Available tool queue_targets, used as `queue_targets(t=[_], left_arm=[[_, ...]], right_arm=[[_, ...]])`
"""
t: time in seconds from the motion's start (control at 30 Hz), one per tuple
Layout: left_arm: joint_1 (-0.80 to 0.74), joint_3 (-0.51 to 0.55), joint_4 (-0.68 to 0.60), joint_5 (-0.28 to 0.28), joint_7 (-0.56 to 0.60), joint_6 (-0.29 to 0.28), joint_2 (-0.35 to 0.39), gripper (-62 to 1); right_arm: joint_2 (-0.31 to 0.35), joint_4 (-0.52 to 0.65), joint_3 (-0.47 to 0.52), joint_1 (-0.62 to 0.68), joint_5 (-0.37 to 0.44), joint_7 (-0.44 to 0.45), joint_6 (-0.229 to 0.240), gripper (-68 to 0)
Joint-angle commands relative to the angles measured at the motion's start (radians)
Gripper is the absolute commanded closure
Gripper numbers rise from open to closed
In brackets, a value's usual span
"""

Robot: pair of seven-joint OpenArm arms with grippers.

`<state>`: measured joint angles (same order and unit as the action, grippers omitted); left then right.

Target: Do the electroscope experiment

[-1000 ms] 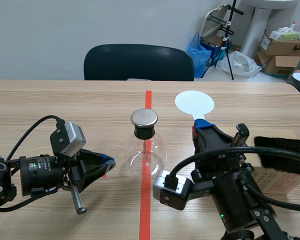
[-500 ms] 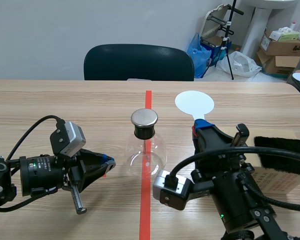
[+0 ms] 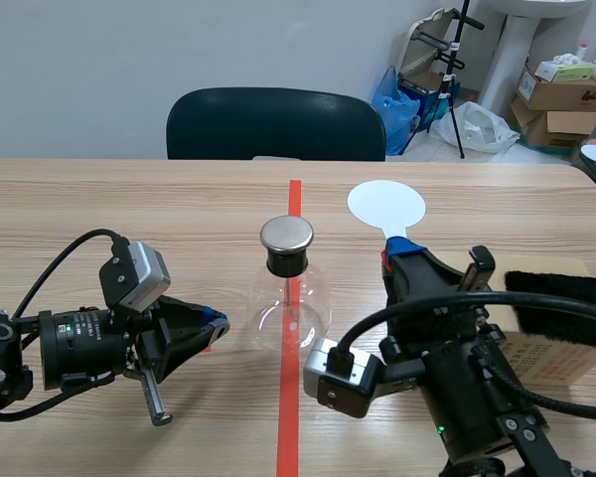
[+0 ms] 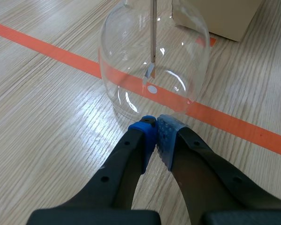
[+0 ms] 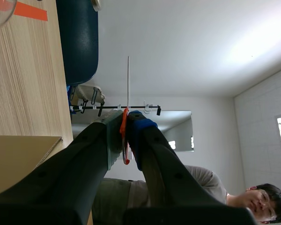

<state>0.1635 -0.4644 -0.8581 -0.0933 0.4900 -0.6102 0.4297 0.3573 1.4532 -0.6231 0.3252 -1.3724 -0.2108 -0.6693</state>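
1. Scene view: the electroscope [image 3: 290, 303] stands on the desk [image 3: 129, 209], with its metal cap [image 3: 286, 235] at the top.
   - To its right, the right tool [image 3: 395, 254] pinches the handle of a white paddle [image 3: 385, 205].
   - The paddle's long axis runs away from the robot. Its disc lies right of the cap and beyond it, apart from it.
   - The left tool [image 3: 215, 323] sits low, just left of the flask's base.
   - Farther right of the flask, a black fur pad [image 3: 561, 290] lies on a cardboard box [image 3: 546, 348].
   - The right arm is judged the working one: the disc must travel leftward and back toward the robot to meet the cap.

2. Left wrist view: the left tool [image 4: 155, 127] has its tips pressed together on nothing, just short of the electroscope [image 4: 154, 61]. The flask's inner rod [image 4: 153, 33] hangs straight.

3. Right wrist view: the right tool [image 5: 124, 125] is clamped on the paddle's orange handle [image 5: 124, 140]. The disc appears edge-on, as a thin line ahead of the tool. Only a sliver of the flask's glass shows, off to one side.
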Motion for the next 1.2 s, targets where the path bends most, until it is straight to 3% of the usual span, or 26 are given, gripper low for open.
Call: queue_targets(t=[0.0, 0.7, 1.17], left_arm=[[0.005, 0.003, -0.018, 0.014, 0.014, -0.002, -0.002, -4.1], [0.005, 0.003, -0.018, 0.014, 0.014, -0.002, -0.002, -4.1], [0.005, 0.003, -0.018, 0.014, 0.014, -0.002, -0.002, -4.1]], right_arm=[[0.003, 0.010, 0.001, -0.012, -0.005, -0.002, -0.011, -1.0], [0.003, 0.010, 0.001, -0.012, -0.005, 0.001, -0.011, -1.0], [0.002, 0.010, 0.001, -0.012, -0.003, 0.317, -0.010, -1.0]])
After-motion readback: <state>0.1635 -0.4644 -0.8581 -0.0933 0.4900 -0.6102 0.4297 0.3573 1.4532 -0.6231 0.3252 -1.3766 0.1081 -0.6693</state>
